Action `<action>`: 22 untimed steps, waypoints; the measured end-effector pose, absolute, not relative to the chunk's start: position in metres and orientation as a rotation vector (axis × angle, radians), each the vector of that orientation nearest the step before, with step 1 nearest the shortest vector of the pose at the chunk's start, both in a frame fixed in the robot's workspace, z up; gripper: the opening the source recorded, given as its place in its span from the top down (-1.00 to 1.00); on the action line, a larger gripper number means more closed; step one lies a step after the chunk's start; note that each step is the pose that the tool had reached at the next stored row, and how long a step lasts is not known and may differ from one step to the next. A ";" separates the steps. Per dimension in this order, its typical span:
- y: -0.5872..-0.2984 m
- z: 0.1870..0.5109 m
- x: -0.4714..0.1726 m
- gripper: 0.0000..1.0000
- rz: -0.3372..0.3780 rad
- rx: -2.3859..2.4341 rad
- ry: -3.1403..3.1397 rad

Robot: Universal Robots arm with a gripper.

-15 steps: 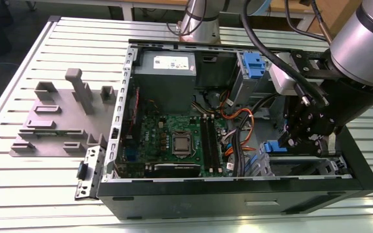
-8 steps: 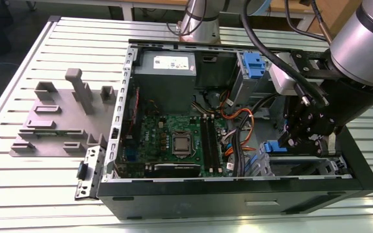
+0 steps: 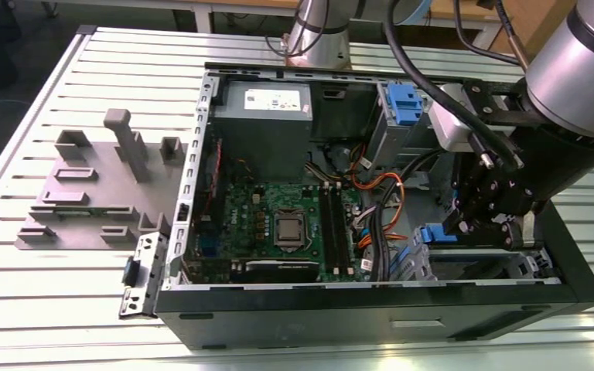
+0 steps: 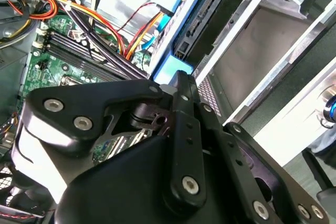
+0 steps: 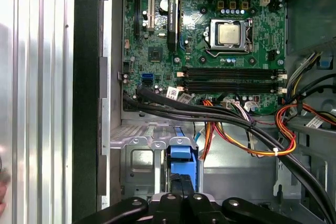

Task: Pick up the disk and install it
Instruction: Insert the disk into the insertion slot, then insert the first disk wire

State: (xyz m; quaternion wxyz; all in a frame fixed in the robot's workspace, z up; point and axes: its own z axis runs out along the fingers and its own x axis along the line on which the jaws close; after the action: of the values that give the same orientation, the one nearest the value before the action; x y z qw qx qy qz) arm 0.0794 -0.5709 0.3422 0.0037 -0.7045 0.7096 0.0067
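Observation:
The disk [image 3: 436, 233] stands on edge in the drive bay at the near corner of the open computer case, on the exterior view's right. Its blue carrier bracket [image 5: 182, 157] shows between the bay's metal walls, and its connector edge [image 4: 202, 17] shows in the second wrist view. My gripper [image 3: 486, 226] reaches down into the case right over that bay. The black fingers [image 4: 181, 98] are drawn together on the blue end of the carrier [image 4: 172, 70]. In the first wrist view my gripper [image 5: 181, 195] sits just behind the blue bracket.
The motherboard [image 3: 276, 220] fills the case floor, with orange and black cables [image 5: 247, 129] running close past the bay. Another blue caddy [image 3: 404, 102] sits at the case's far side. A grey slotted holder block [image 3: 96, 193] lies on the ribbed table at the exterior view's left.

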 end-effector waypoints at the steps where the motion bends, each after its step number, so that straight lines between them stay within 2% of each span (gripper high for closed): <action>1: -0.571 0.342 0.079 0.79 0.021 -2.208 2.224; 22: -0.571 0.342 0.087 0.79 0.019 -2.210 2.225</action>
State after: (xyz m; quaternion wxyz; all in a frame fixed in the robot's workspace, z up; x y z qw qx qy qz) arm 0.0867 -0.5710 0.3421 0.0028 -0.7046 0.7096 0.0061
